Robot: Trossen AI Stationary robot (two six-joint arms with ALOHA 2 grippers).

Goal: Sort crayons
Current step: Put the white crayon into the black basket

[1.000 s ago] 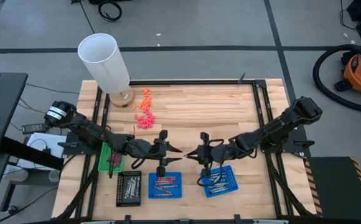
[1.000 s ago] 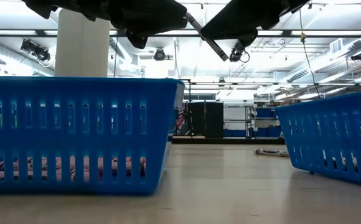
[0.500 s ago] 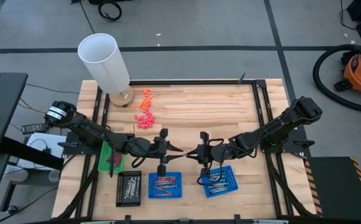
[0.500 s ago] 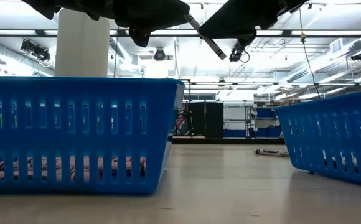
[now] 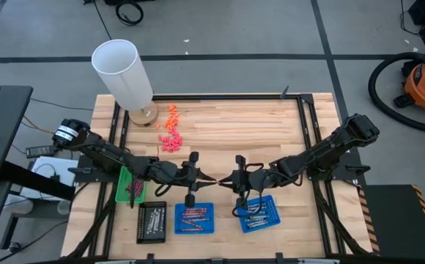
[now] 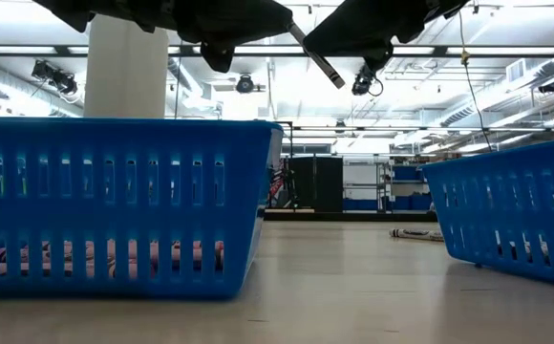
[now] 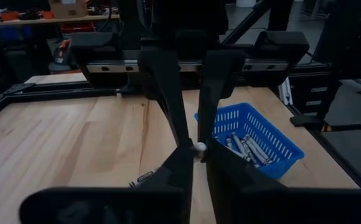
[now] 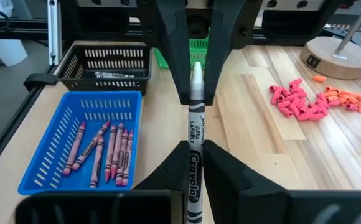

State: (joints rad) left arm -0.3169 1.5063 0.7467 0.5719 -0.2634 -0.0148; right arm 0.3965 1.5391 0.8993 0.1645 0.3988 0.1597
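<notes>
Grey crayon [image 8: 195, 149] with black lettering; blue basket [image 8: 43, 163] of maroon crayons [image 8: 103, 152]

The two grippers meet tip to tip over the table's middle [image 5: 271, 139], closing that lane. Beneath them the front edge is crowded by four baskets (green [image 5: 122, 192], black [image 5: 152, 223], two blue [image 5: 194, 229] [image 5: 272, 213]). Behind, bare wood lies open, except erasers [image 5: 170, 132] and the lamp [image 5: 123, 73].

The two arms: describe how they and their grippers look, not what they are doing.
Both arms are dark, jointed and slim. The left arm has a white label at its base, and a black cable loops beside the right arm. The left gripper and right gripper each end in two thin, tapering black fingers.
</notes>
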